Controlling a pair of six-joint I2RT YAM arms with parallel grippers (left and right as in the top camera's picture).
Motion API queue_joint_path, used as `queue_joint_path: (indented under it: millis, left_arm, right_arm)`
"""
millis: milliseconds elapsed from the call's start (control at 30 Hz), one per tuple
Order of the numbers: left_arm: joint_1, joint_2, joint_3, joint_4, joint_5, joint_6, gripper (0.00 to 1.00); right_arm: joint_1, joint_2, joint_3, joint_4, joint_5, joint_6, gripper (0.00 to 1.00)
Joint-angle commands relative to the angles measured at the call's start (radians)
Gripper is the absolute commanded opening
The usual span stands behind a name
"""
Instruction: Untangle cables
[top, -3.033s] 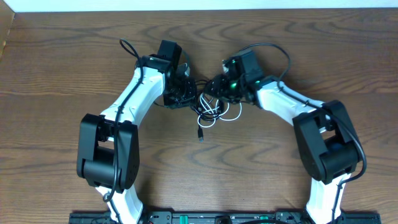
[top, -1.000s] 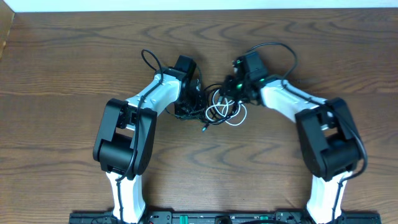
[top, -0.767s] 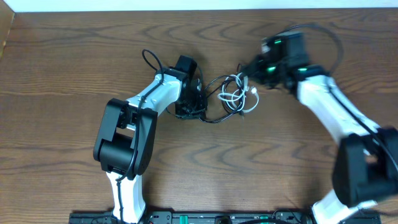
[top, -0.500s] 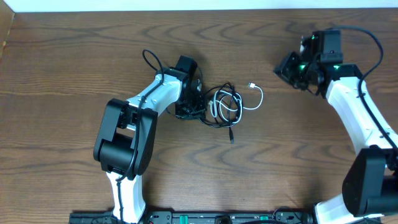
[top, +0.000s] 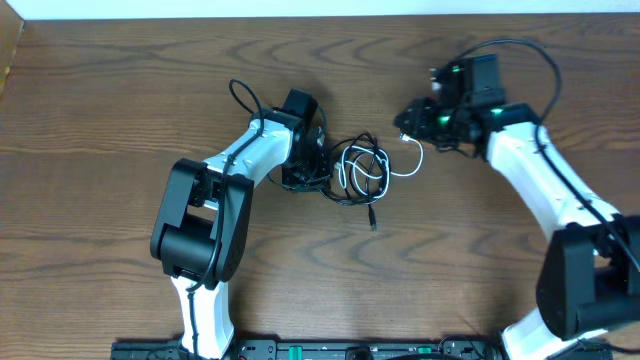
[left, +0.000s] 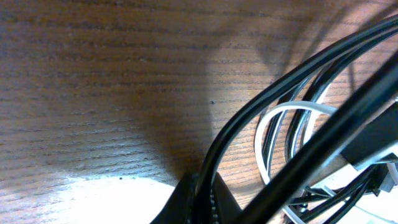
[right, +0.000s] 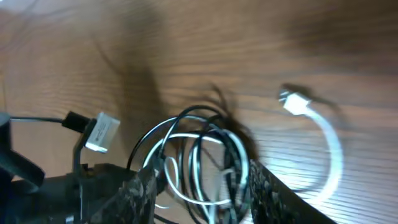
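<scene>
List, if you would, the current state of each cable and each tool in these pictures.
black cord: coiled on the table, looped through the white cord, one plug end trailing loose.
white cord: loops tangled in the black coil, one plug end lying free.
left tool: shut on the black cord at the coil's edge.
right tool: open, empty, near the white cord's free plug.

table (top: 100, 120): dk brown wood, wavy grain, fills all views | far edge: white strip (top: 320, 7), full width | far-left corner: tan sliver (top: 7, 55), can't ID | left-wrist view: pale glare on wood
</scene>
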Motion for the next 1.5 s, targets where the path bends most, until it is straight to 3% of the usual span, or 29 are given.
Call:
queue_joint_path:
  millis: [0, 67, 333, 433, 567, 900, 1200, 1300, 1367, 1467]
  left_arm:
    - [-0.003, 0.034, -0.008, 0.003, -0.059, 0.013, 0.07]
    - [-0.003, 0.034, -0.008, 0.003, -0.059, 0.013, 0.08]
    - [-0.003, 0.034, -0.008, 0.003, -0.066, 0.013, 0.07]
    - [-0.003, 0.034, -0.008, 0.000, -0.066, 0.013, 0.07]
    - [-0.003, 0.034, -0.008, 0.000, -0.095, 0.013, 0.07]
    - [-0.003, 0.034, -0.009, 0.000, -0.100, 0.013, 0.08]
    - [-0.003, 0.034, -0.009, 0.010, -0.104, 0.042, 0.07]
    - [-0.003, -0.005, -0.002, 0.029, -0.098, 0.156, 0.07]
    - [-0.003, -0.058, 0.003, 0.030, -0.089, 0.203, 0.07]
    - [-0.003, -0.177, 0.004, 0.029, -0.082, 0.266, 0.07]
  right_arm:
    - [0.061, 0.096, 0.001, 0.033, 0.002, 0.073, 0.38]
    - [0.081, 0.127, 0.001, 0.063, 0.004, 0.082, 0.30]
    - [0.153, 0.259, 0.001, 0.176, 0.004, 0.139, 0.24]
    - [0.148, 0.263, 0.002, 0.260, -0.008, 0.139, 0.01]
    - [0.074, 0.215, 0.016, 0.323, -0.032, 0.204, 0.01]
    - [-0.325, 0.132, 0.020, 0.334, -0.266, 0.357, 0.01]
    - [-0.378, 0.132, 0.020, 0.158, -0.229, 0.150, 0.01]
    - [-0.324, 0.132, 0.020, 0.145, -0.365, 0.004, 0.26]
    - [-0.294, 0.130, 0.021, 0.149, -0.401, -0.024, 0.34]
    - [-0.237, 0.117, 0.022, 0.169, -0.411, -0.057, 0.36]
